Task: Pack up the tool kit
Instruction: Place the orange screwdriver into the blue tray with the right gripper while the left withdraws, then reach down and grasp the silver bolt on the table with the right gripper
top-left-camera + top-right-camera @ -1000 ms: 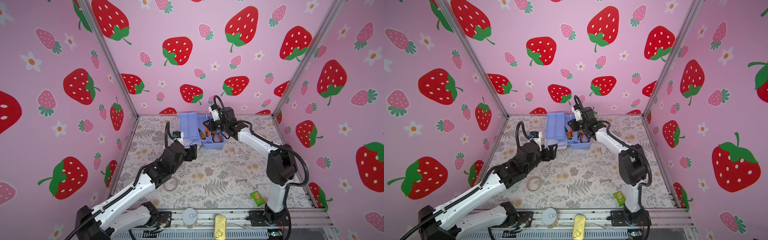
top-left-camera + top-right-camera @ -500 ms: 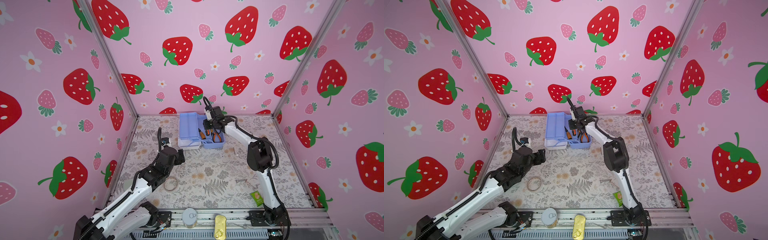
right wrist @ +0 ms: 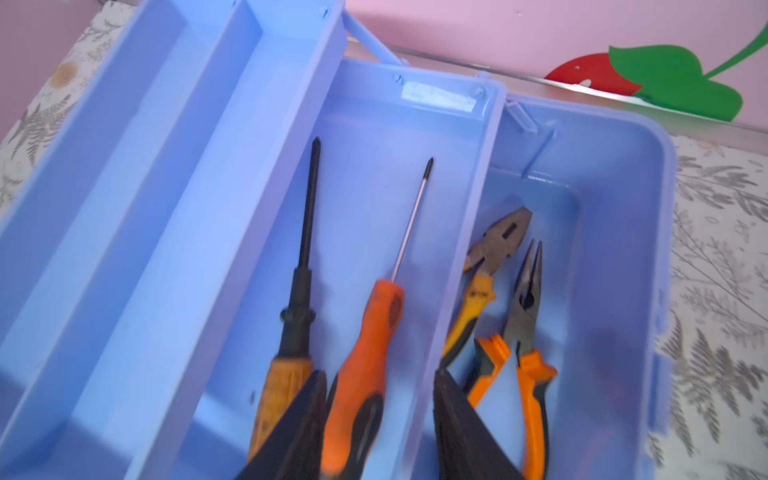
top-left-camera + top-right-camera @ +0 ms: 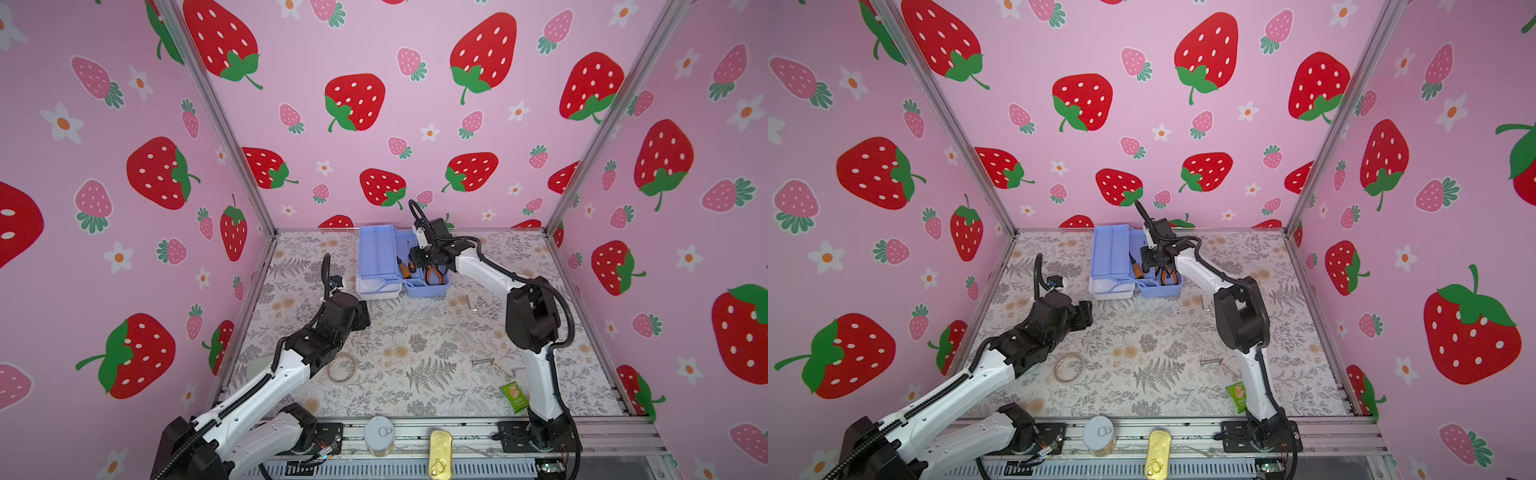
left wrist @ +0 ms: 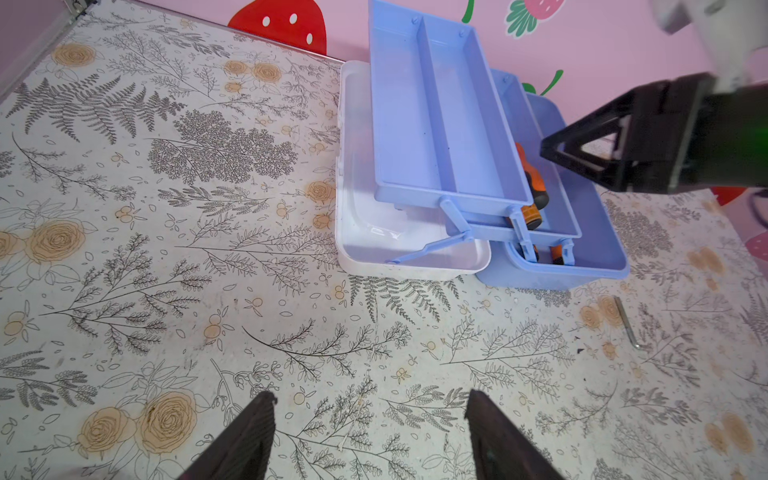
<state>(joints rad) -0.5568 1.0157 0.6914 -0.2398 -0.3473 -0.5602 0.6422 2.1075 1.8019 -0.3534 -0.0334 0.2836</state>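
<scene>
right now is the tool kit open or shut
Open: white lid lies flat beside the blue base, upper tray swung out, screwdrivers exposed.

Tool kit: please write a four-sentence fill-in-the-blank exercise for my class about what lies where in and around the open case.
The middle tray holds ____ screwdrivers.
In the base lie two pairs of ____.
The divided top tray is ____.
A hex key lies loose on the ____.
Missing words: two; pliers; empty; table.
</scene>
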